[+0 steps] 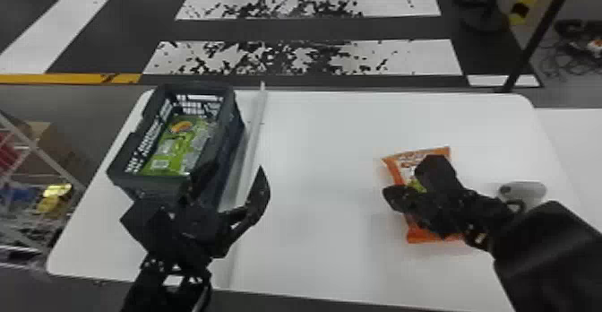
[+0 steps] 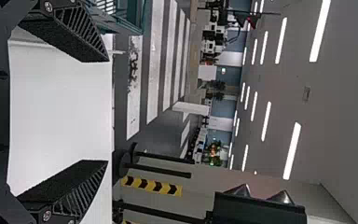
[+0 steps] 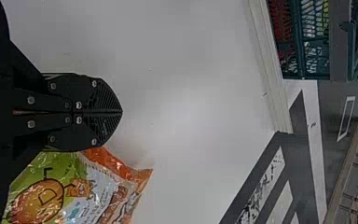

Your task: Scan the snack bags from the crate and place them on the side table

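At ten o'clock on the white desk [image 1: 322, 248] sits a dark crate [image 1: 154, 183] holding a green snack bag [image 1: 172, 156]. Toward eight o'clock, near the crate, the left tool [image 1: 236, 170] stands wide open. At three o'clock lies an orange snack bag [image 1: 415, 235], the right tool [image 1: 390, 192] closed over part of it, fingertips pressed together. A rounded grey object [image 1: 531, 191] rests farther out.

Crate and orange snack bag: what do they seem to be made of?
The crate looks like rigid, fairly matte plastic, judging by its slotted walls. The orange snack bag seems to be thin, glossy plastic film, perhaps foil-lined, since its creases catch bright highlights.
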Robot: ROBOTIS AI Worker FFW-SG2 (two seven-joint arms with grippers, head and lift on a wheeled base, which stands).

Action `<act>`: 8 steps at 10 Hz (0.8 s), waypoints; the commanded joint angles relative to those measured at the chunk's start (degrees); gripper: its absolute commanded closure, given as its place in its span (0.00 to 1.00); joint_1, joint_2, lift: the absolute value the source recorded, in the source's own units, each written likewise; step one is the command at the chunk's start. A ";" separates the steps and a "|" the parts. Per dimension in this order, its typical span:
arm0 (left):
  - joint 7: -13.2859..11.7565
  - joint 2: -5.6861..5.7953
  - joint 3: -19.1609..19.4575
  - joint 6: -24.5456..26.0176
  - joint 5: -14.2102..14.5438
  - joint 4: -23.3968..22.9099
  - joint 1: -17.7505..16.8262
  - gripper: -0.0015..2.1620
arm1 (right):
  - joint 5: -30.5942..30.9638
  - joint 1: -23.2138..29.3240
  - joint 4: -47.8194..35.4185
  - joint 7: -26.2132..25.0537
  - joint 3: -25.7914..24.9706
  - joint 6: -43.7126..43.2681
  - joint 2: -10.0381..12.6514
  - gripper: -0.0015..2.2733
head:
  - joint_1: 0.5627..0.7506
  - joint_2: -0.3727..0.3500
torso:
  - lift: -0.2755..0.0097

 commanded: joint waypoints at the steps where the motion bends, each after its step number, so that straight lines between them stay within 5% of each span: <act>1: -0.01 0.00 -0.02 0.00 0.00 -0.16 0.27 0.05 | 0.60 -1.61 1.77 -0.46 0.32 0.09 0.62 0.99 | 0.70 0.64 | 0.79; 8: -0.01 0.26 0.33 0.00 0.00 -0.60 0.53 0.05 | 0.87 -4.07 5.73 -2.92 0.32 -0.26 0.70 0.99 | 0.70 0.61 | 0.79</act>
